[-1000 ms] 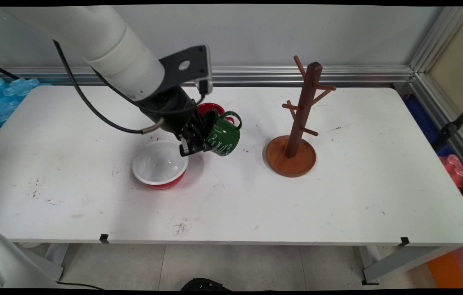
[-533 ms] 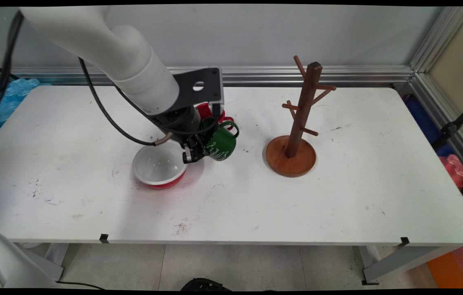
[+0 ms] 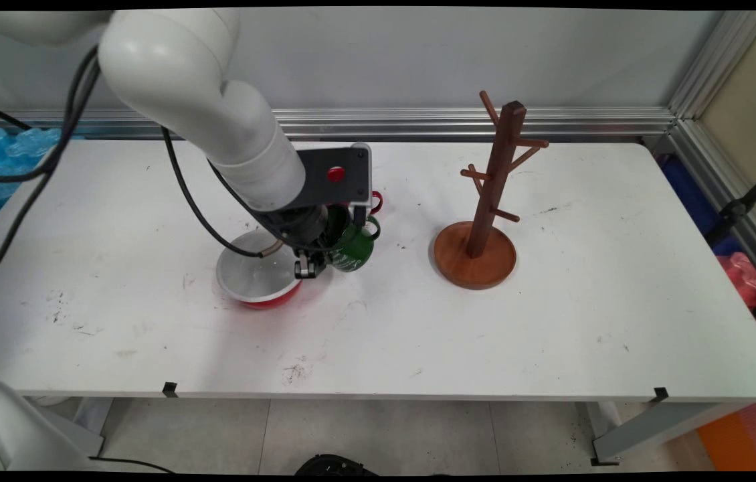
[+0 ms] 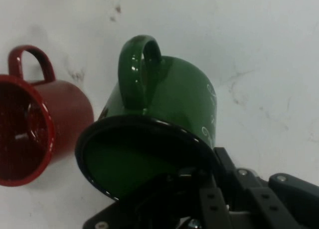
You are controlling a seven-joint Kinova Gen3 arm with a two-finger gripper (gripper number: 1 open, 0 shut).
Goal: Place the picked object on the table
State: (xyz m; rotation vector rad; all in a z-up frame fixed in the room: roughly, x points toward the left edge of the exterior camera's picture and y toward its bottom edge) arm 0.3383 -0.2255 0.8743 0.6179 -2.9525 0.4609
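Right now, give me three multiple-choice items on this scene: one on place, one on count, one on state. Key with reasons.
1. Where is the bowl relative to the gripper?
A. Beside it, on the picture's left in the main view
B. On the wooden mug stand
C. At the table's right end

2. How many mugs are in view?
A. One
B. Two
C. Four

3. What is the state of the green mug?
A. Hanging on the stand
B. Upside down in the bowl
C. Gripped at its rim by the gripper

Key: 1 A, the bowl sits just left of the gripper. 2 B, the hand view shows the green mug and a red mug. 3 C, the fingers close over its rim in the hand view.
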